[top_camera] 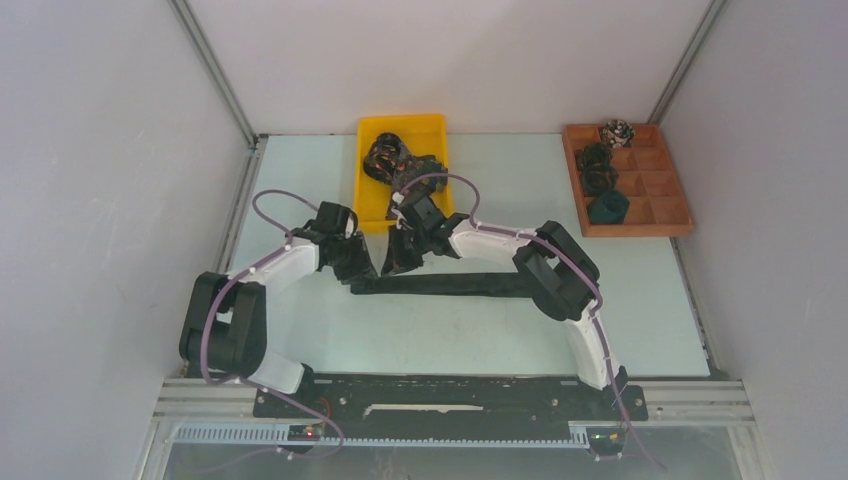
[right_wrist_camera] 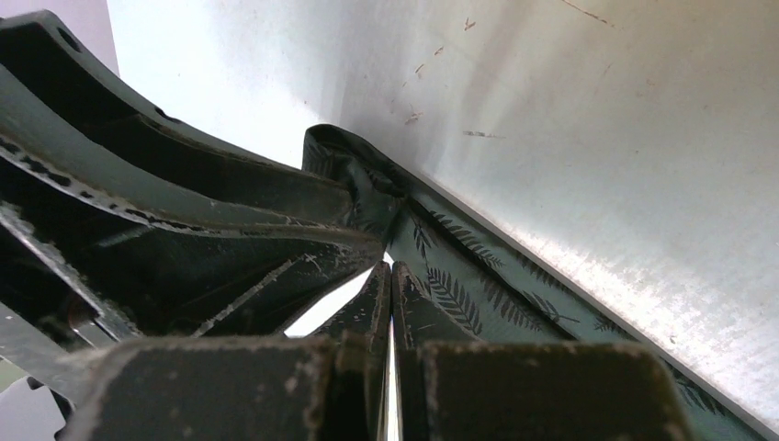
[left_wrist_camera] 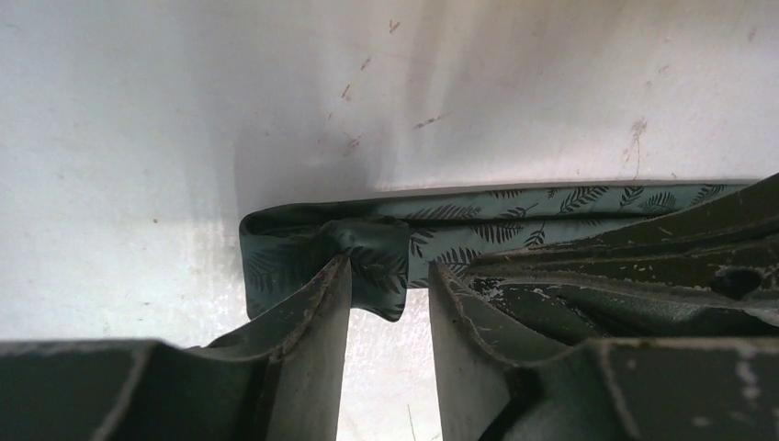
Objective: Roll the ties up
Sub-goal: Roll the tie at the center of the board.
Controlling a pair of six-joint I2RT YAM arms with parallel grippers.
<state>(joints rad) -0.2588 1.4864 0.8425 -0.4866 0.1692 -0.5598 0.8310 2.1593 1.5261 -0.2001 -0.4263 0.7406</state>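
Dark green fern-print fabric tie (top_camera: 470, 285) lies flat mid-frame, its end folded as the roll's start. Left end effector (left_wrist_camera: 388, 266) open astride the fold; right end effector (right_wrist_camera: 386, 271) closed, likely pinning it.

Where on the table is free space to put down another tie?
Bare table lies between the flat tie and the black base plate, between the yellow bin and the wooden tray, and in front of that tray. Crowded: the tie's left end, where the left gripper and right gripper meet.
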